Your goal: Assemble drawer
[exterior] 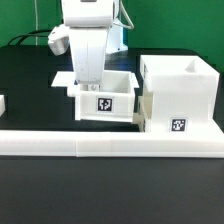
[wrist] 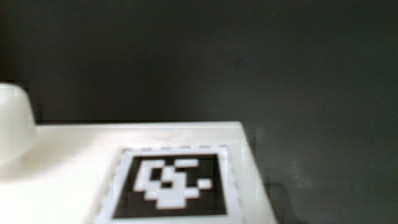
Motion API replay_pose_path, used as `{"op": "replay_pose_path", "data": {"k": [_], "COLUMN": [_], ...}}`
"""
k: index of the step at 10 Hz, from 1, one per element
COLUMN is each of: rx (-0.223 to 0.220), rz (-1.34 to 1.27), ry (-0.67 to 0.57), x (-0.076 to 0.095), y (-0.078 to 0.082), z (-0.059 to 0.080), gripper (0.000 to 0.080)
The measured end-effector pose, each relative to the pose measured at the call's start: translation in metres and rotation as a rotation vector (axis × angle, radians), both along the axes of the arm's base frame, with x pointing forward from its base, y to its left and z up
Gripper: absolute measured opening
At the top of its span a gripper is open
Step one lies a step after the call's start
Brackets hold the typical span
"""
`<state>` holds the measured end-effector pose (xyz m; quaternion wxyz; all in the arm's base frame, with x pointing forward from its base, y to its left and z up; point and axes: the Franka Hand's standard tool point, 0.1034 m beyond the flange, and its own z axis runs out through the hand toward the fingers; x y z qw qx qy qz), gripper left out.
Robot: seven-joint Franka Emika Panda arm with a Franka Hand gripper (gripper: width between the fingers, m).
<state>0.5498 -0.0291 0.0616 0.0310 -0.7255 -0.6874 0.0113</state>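
Here, hanging over the slide-in box (exterior: 103,98) from above: the gripper (exterior: 87,78), its white body reaching down to the box's far-left rim, fingertips dipping at or just inside the far wall. Impossible to tell from either view how far apart the fingers are standing, or whether anything is being pinched between them.

Showing open-topped against the black table (exterior: 30,75), that slide-in box, with its black-and-white tag (exterior: 105,103) facing the near side. Lying just beside it, on the exterior view's right and touching or nearly touching at a small white ledge between the two: the large cube-like casing (exterior: 177,95), also showing an open top and carrying its own tag (exterior: 179,126) on the near face.

Running across the near edge of the scene, in front of both drawer parts: the long low white rail (exterior: 110,147). Peeking in at the exterior view's far left: a small white piece (exterior: 3,103), too cropped to identify.

Filling the wrist view: a white surface with a blurred tag (wrist: 173,182), dark table (wrist: 196,60) beyond, and a rounded white shape (wrist: 15,125) at the edge, too blurred to name.
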Motion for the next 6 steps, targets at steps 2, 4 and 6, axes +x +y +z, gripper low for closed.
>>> {"op": "replay_pose_path", "data": {"k": [2,4,6], "rx": [0.002,0.007,0.007], "rz": [0.004,0.004,0.005], "ry": [-0.001,-0.032,-0.027], "x": [0.0003,0.002,0.001], "y": [0.0027,0.0042,0.0046], "z": [0.0007,-0.001,-0.002], "gripper": [0.0042,0.0043,0.0043]}}
